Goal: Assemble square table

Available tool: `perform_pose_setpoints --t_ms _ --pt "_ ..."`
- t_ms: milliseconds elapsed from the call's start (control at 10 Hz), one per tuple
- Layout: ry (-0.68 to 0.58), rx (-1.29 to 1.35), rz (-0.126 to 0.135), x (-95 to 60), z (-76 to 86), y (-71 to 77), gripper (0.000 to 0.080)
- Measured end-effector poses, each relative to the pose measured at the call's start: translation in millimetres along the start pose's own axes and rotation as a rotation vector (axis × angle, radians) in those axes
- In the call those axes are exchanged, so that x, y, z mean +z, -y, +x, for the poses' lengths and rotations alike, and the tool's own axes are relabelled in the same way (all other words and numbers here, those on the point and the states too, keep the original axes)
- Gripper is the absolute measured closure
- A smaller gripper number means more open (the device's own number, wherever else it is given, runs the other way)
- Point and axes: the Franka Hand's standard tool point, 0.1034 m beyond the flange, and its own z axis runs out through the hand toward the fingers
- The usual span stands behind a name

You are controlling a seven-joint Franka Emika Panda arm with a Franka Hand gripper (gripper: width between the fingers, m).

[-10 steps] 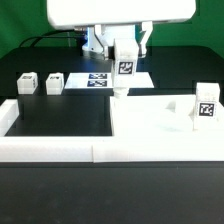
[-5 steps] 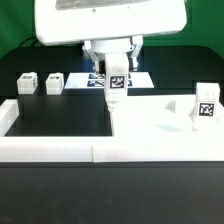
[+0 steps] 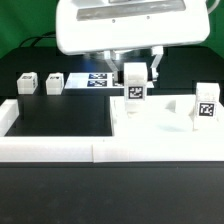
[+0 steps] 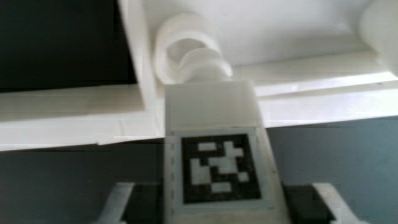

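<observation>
Your hand (image 3: 133, 74) is clamped on a small white tagged block leg (image 3: 133, 90), held over the far edge of the large white square plastic slab (image 3: 160, 122). A second leg (image 3: 207, 108) stands at the exterior view's right. Two spare legs (image 3: 26, 83) lie on the black surface (image 3: 60, 115) at its left. In my judgement, most fitting remains.

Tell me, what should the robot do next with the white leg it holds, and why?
Probably lower the leg gently onto the square table top. The gripper is shut on it, upright, over the top's corner on the exterior view's left. Whether it touches already, I cannot tell.
</observation>
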Motion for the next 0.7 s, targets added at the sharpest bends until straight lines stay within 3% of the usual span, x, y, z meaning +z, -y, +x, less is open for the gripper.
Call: perform_pose_setpoints --t_ms 400,600,700 --pt "-0.011 0.006 -0.005 -1.1 1.2 -3.3 0.0508" --pt "-0.103 0.064 -0.037 -6.9 7.5 -14.1 0.0508" --pt "-0.148 0.096 -0.046 -8.6 10.0 -11.7 0.0508"
